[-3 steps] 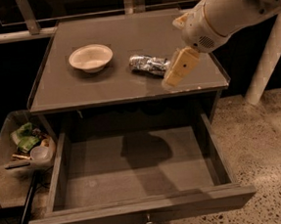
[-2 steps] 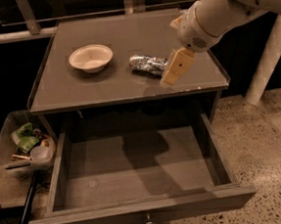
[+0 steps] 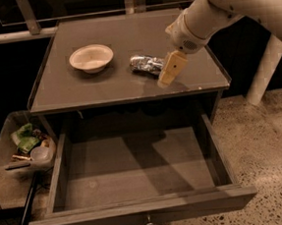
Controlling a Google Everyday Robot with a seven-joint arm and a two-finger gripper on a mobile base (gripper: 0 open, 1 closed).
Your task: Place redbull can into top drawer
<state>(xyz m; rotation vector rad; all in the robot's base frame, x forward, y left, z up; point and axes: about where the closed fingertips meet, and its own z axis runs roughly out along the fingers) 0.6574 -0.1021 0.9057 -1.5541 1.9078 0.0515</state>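
Observation:
The redbull can [image 3: 145, 63] lies on its side on the cabinet top [image 3: 70, 91], right of the middle. It is silver and crinkly. My gripper [image 3: 169, 70] hangs from the white arm [image 3: 220, 9] at the can's right end, low over the top and right beside the can. The top drawer [image 3: 137, 176] is pulled wide open below the cabinet top. Its flat bottom holds nothing, and a small knob [image 3: 148, 223] sits on its front panel.
A cream-white bowl [image 3: 91, 57] stands on the cabinet top, left of the can. A clear plastic bin [image 3: 21, 147] of clutter sits on the floor at the left. A white post [image 3: 265, 69] stands at the right. Speckled floor lies right of the drawer.
My gripper and arm have shifted slightly left and a little farther back, closer to the can's right end. The can, bowl and drawer have not moved.

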